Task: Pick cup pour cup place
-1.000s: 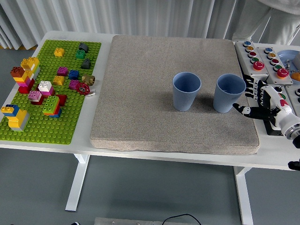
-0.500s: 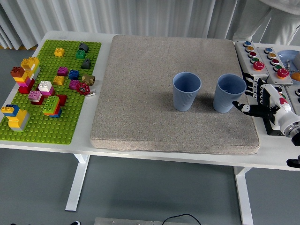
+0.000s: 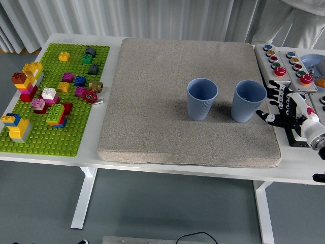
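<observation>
Two blue ribbed cups stand upright on the grey mat (image 3: 167,101). The left cup (image 3: 202,99) is near the mat's middle. The right cup (image 3: 248,101) is near the mat's right edge. My right hand (image 3: 284,109) is just right of the right cup, fingers spread and holding nothing, with a small gap to the cup. The cups look empty. My left arm is out of view.
A green baseplate (image 3: 76,134) with several toy bricks lies at the left. A button box (image 3: 284,63) with coloured buttons sits at the right, behind my hand. A person in white (image 3: 289,20) stands at the far right.
My right hand has drifted slightly to the right, a little away from the right cup. The cups have not moved.
</observation>
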